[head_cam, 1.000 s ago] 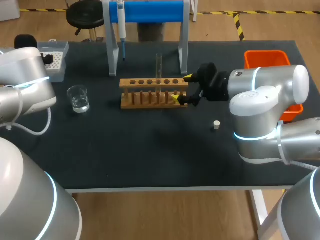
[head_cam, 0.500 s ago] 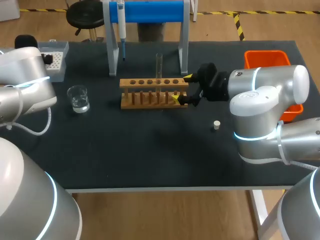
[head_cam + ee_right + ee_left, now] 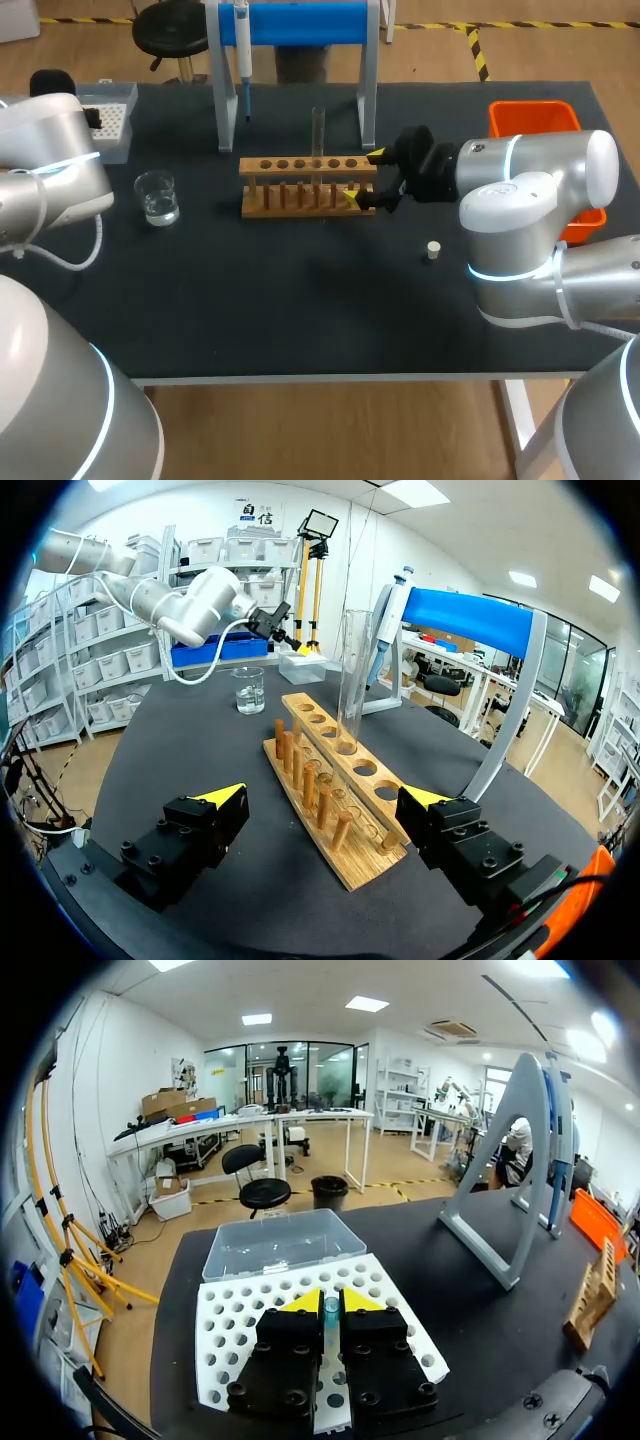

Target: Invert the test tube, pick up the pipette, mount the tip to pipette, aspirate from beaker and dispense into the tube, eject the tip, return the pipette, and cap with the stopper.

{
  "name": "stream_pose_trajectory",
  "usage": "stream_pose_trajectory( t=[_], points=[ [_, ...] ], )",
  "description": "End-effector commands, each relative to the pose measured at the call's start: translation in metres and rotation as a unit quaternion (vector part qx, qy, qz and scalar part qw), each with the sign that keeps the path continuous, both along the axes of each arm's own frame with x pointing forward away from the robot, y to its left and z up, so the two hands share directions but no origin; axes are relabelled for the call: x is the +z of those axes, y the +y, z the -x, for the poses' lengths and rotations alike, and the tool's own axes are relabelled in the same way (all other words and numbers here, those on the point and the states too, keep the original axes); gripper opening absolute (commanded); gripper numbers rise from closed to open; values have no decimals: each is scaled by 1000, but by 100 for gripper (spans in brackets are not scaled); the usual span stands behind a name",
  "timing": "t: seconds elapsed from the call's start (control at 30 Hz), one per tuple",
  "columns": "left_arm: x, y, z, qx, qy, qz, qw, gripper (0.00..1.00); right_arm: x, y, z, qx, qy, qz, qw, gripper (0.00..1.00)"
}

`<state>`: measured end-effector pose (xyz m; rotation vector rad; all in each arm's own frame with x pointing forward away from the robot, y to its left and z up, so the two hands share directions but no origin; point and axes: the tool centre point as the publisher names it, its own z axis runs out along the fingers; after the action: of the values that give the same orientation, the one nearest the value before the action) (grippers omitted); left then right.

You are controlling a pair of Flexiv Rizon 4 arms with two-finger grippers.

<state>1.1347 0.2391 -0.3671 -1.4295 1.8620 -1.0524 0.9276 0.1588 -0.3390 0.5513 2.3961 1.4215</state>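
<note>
My left gripper hangs over the white tip box at the table's far left, fingers nearly together on a small bluish pipette tip standing in the box. The pipette hangs on the blue-topped stand. A clear test tube stands upright in the wooden rack. My right gripper is open, one finger on either side of the rack's right end without touching it. The beaker sits left of the rack and the white stopper to its right front.
An orange bin sits at the back right corner, behind my right arm. The tip box's clear lid lies open beyond the box. The stand's grey legs rise behind the rack, near its left and right ends.
</note>
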Motion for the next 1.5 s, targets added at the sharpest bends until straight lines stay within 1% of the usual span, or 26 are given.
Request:
stream_pose_trajectory(
  t=[0.03, 0.63, 1.07, 1.5],
  points=[
    [-1, 0, -3, -2, 1, -1, 1000, 0, 1, 0, 0, 1, 1, 1, 1000, 100],
    [7, 0, -2, 1, -7, -7, 1000, 0, 1, 0, 0, 1, 1, 1, 1000, 100],
    [14, 0, -1, 6, -11, -17, 1000, 0, 1, 0, 0, 1, 1, 1, 1000, 100],
    [23, 2, 0, 14, -16, -24, 999, 0, 1, 0, 0, 1, 1, 1, 1000, 100]
  ],
)
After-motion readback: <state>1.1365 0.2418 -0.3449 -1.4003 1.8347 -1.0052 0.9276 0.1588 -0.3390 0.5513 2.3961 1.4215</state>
